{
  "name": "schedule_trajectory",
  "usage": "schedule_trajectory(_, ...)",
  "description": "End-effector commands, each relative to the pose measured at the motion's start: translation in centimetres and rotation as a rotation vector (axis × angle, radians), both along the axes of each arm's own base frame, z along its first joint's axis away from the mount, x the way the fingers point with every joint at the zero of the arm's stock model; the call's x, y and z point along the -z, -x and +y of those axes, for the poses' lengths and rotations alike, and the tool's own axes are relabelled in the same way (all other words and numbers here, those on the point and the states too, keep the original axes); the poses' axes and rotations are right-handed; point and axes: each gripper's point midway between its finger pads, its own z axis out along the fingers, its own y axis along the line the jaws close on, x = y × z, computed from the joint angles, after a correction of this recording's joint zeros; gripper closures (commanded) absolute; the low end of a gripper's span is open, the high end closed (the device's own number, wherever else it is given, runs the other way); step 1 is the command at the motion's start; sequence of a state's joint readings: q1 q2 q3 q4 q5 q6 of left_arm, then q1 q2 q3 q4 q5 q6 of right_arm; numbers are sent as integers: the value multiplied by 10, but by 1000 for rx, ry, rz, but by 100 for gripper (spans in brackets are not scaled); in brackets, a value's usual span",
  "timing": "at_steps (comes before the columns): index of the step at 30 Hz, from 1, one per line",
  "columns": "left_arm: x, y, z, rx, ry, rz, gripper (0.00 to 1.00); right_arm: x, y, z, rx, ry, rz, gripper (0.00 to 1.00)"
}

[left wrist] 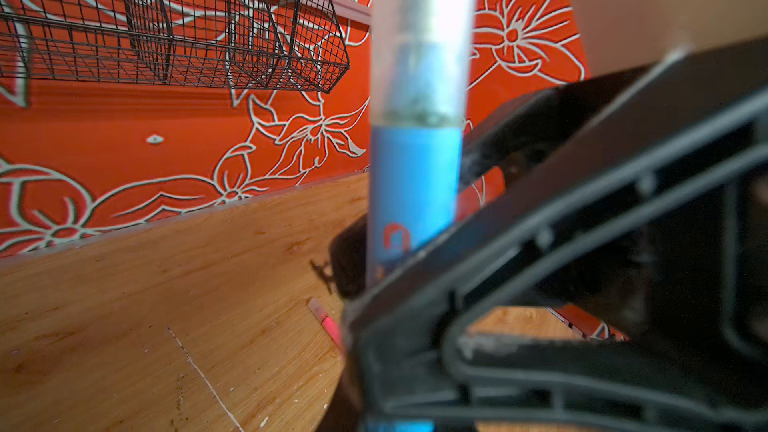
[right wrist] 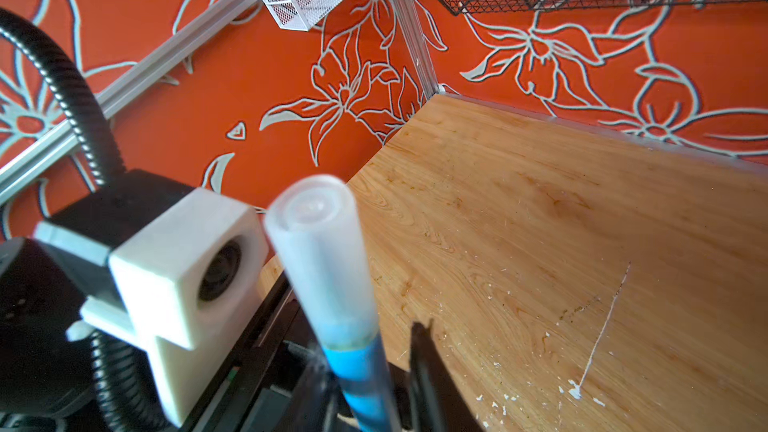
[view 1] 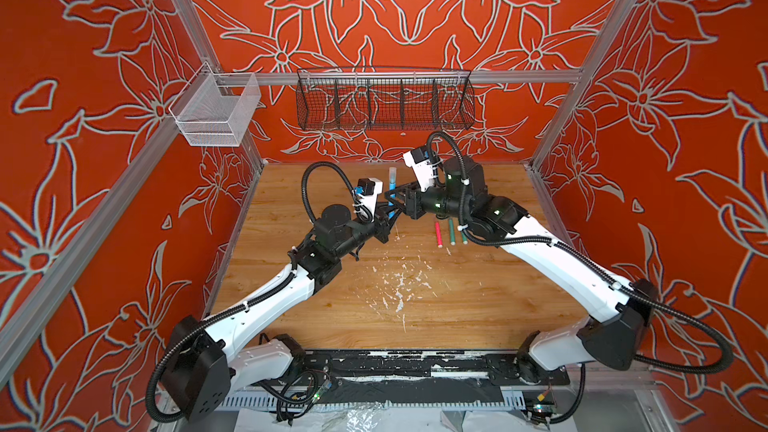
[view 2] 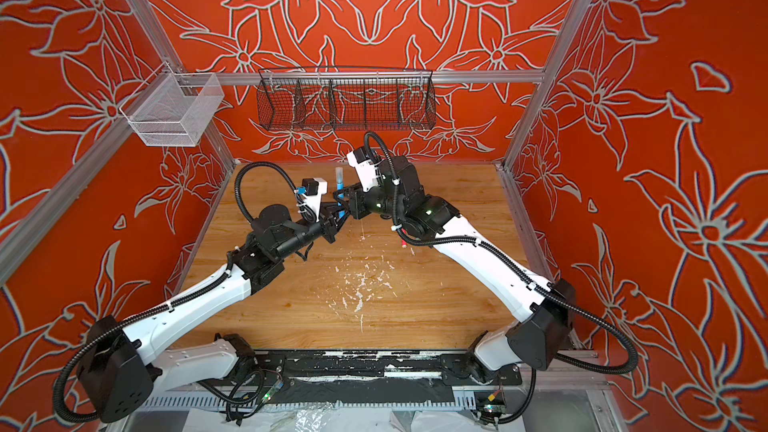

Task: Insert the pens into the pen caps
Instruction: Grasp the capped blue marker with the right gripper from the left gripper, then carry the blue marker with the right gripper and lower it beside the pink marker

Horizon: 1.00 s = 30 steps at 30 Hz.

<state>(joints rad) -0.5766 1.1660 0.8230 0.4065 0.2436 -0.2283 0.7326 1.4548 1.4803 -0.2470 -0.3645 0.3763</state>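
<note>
A blue pen [view 1: 392, 192] stands upright above the table's back middle, with a translucent pen cap [view 1: 392, 173] seated on its top end. My left gripper [view 1: 390, 213] is shut on the pen's lower part. My right gripper [view 1: 397, 197] brackets the barrel just below the cap [right wrist: 324, 251]. In the right wrist view one finger [right wrist: 420, 351] shows a thin gap to the barrel [right wrist: 357, 371], so contact is unclear. A red pen [view 1: 438, 234] and two green pens [view 1: 451, 231] [view 1: 463, 235] lie side by side beneath the right arm. The red one [left wrist: 330, 324] wears a greyish cap [left wrist: 318, 308].
A black wire basket [view 1: 384, 97] hangs on the back rail and a white mesh basket [view 1: 216, 112] on the left rail. White paint flecks [view 1: 399, 284] are scattered over the middle of the wooden table [view 1: 311, 309]. Aluminium posts stand at the back corners.
</note>
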Motion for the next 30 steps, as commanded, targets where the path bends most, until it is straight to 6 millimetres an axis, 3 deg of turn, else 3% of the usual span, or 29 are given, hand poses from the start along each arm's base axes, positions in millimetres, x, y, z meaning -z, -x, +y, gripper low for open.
schedule_trajectory(1,-30,9,1,22,64,-72,100,-25,4,3,-20,-60,-47,83)
schedule_trajectory(5,-31,9,2,20,68,-69,100,-30,5,3,-15,-80,-49,96)
schedule_trajectory(9,-32,8,5,2,74,-69,77,-36,-1,-3,40,-99,-61,100)
schedule_trajectory(14,-35,7,10,-25,83,-73,39,-38,-21,-24,189,-65,-71,100)
schedule_trajectory(21,-36,4,18,-80,93,-76,22,-29,-64,-63,342,-46,1,100)
schedule_trajectory(25,-35,-6,35,-194,92,-70,18,11,-89,-81,392,32,98,100)
schedule_trajectory(30,-19,-29,75,-468,75,10,15,104,-105,-89,406,252,284,100)
